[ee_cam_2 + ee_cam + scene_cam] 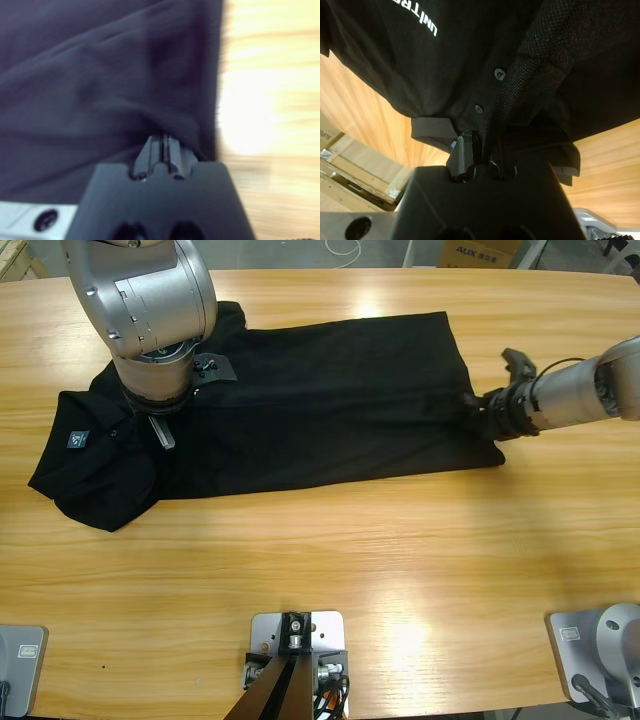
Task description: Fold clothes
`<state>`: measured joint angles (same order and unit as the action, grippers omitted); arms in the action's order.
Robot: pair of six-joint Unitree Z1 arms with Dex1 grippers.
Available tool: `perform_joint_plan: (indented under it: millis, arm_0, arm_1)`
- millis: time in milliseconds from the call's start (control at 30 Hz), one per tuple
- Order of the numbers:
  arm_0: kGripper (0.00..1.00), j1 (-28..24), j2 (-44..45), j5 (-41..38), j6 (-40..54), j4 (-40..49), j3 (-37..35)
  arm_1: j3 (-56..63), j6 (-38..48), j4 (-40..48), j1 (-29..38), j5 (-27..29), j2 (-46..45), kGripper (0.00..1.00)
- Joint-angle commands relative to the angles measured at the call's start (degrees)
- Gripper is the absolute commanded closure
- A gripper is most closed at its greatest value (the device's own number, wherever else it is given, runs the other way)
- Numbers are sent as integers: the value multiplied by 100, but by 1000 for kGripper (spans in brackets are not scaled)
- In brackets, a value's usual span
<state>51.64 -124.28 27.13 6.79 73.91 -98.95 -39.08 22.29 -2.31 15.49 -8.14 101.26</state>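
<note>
Left claw [480, 150] pinches the black polo shirt [330, 400] near its collar; right claw [162, 145] pinches the hem (opposite end). Shirt lies flat on the wooden surface [400, 570]: soft, limp knit, best gripped at edges.

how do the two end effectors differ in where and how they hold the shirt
The left end effector grips the shirt at the collar end, by the buttons; the right end effector grips it at the hem end. In the high view the left arm comes down from above the shirt, while the right reaches in low from the table's side. Both are shut on black fabric.
</note>
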Motion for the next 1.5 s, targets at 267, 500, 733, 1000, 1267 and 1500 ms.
perform_joint_plan:
  millis: [267,500,733,1000,1267,1500]
  arm_0:
    - [1000,110,-518,-186,-229,115,90]
    - [606,126,-706,83,-387,247,-172]
    - [4,126,-506,380,-1220,414,-801]
    - [4,-442,320,678,-2548,913,-703]
    - [105,495,2468,-1180,-3015,-4,2067]
    - [173,611,2426,-2044,-3251,-2288,4080]
  arm_1:
    - [97,-427,-1139,188,645,-2194,35]
    - [50,-127,-2053,1608,731,-3393,16]
    - [-59,385,-2060,2531,538,-3441,9]
    - [-152,499,-1991,2987,411,-3230,9]
    - [-143,513,-1852,2995,395,-3031,9]
    - [-119,571,-1993,2995,304,-3209,9]
